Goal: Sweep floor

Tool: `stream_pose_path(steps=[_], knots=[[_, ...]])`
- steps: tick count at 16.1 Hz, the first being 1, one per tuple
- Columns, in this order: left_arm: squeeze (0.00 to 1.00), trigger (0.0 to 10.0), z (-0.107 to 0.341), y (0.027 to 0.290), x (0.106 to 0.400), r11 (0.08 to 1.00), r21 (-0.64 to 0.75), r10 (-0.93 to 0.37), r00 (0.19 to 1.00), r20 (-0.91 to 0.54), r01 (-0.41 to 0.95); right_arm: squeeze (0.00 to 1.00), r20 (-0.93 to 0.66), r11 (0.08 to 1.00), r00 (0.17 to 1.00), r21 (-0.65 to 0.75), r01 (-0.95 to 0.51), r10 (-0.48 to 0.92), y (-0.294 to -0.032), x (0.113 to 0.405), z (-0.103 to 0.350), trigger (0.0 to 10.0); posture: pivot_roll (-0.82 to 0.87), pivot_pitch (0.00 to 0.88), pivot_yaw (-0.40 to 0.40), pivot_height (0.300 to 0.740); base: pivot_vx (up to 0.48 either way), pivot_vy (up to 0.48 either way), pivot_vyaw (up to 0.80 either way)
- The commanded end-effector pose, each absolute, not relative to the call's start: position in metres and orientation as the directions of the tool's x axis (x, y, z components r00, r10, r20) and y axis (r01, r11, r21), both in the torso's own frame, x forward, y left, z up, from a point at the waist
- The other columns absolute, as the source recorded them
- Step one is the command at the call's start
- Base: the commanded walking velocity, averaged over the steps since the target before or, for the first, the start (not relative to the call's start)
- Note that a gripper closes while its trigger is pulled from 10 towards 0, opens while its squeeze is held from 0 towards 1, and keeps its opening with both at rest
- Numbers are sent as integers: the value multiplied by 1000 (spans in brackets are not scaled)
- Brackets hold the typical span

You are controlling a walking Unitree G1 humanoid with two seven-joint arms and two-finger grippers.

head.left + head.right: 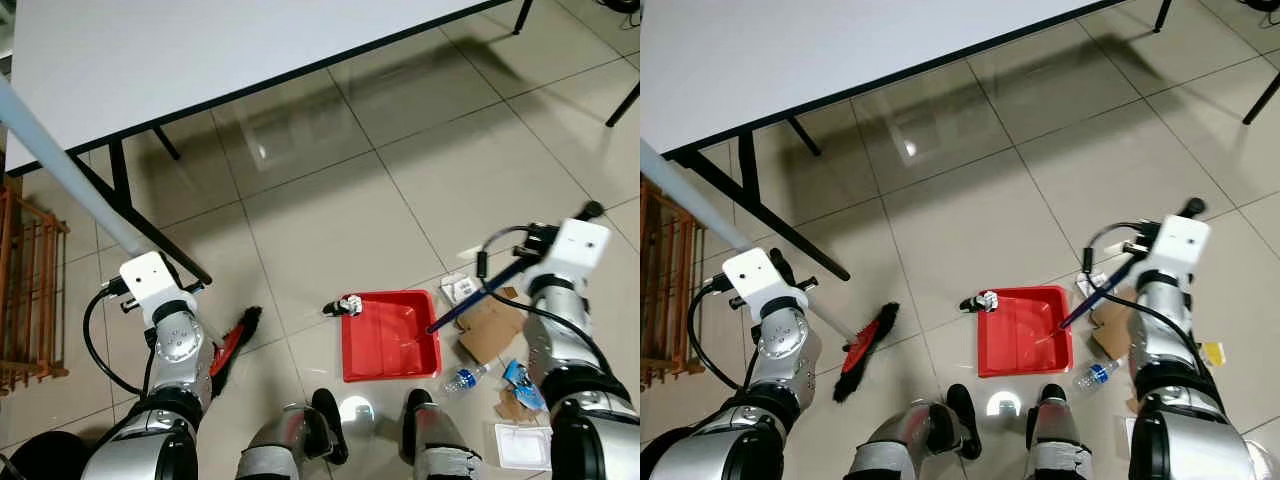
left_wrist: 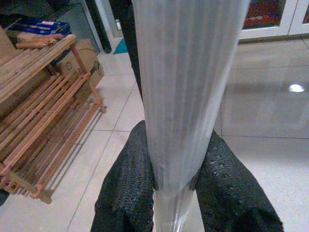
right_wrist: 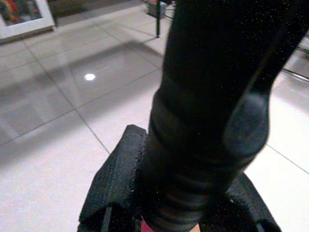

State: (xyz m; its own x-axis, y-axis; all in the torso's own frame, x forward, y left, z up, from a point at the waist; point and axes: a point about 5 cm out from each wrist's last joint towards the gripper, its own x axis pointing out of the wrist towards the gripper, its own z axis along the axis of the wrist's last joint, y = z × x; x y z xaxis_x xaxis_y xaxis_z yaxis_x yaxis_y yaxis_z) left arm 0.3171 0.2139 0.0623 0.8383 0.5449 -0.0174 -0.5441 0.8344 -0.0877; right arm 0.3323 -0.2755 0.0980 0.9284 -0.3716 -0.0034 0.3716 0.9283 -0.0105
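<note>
My left gripper (image 2: 176,188) is shut on the pale ribbed broom handle (image 2: 186,87), which slants up to my left. The broom's red head with black bristles (image 1: 865,345) rests on the tiled floor by my left leg. My right gripper (image 3: 178,203) is shut on the dark dustpan handle (image 1: 480,295). The red dustpan (image 1: 388,335) lies flat on the floor just ahead of my feet. A small black and white scrap (image 1: 345,306) sits at its far left corner. Cardboard pieces (image 1: 490,325), a plastic bottle (image 1: 462,379), a blue wrapper (image 1: 520,380) and a white packet (image 1: 460,288) lie to the pan's right.
A white table (image 1: 200,50) with black legs (image 1: 120,185) stands ahead and to my left. A wooden slatted rack (image 1: 25,290) is at far left. Another black leg (image 1: 625,105) shows at far right. A white flat packet (image 1: 522,445) lies by my right leg. Open tiles stretch ahead of the pan.
</note>
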Motion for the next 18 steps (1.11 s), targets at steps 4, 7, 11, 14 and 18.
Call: stream_pose_path(steps=[4, 7, 11, 14, 18], knots=[[0, 10000, 56, 225, 310, 819, -46, 571, 820, -32, -572, 0, -83, 872, 868, -60, 486, -489, -312, 307, 81, 10000, -177, 314, 220, 740, 0, 0, 0], [0, 10000, 55, 220, 311, 833, -39, 551, 834, -29, -551, 0, -75, 859, 856, -60, 508, -512, -320, 302, 82, 10000, -171, 330, 232, 740, 0, 0, 0], [0, 10000, 67, 203, 329, 874, -41, 483, 875, -36, -484, 0, -83, 859, 855, -60, 508, -512, -318, 298, 76, 10000, -174, 353, 235, 740, 0, 0, 0], [0, 10000, 64, 193, 332, 899, -23, 435, 897, -77, -438, 0, -85, 870, 866, -46, 491, -493, -308, 301, 74, 10000, -191, 363, 235, 740, 0, 0, 0], [0, 10000, 72, 176, 343, 903, -55, 421, 902, -95, -427, 0, -69, 890, 887, -25, 456, -457, -293, 308, 76, 10000, -215, 371, 227, 740, 0, 0, 0]])
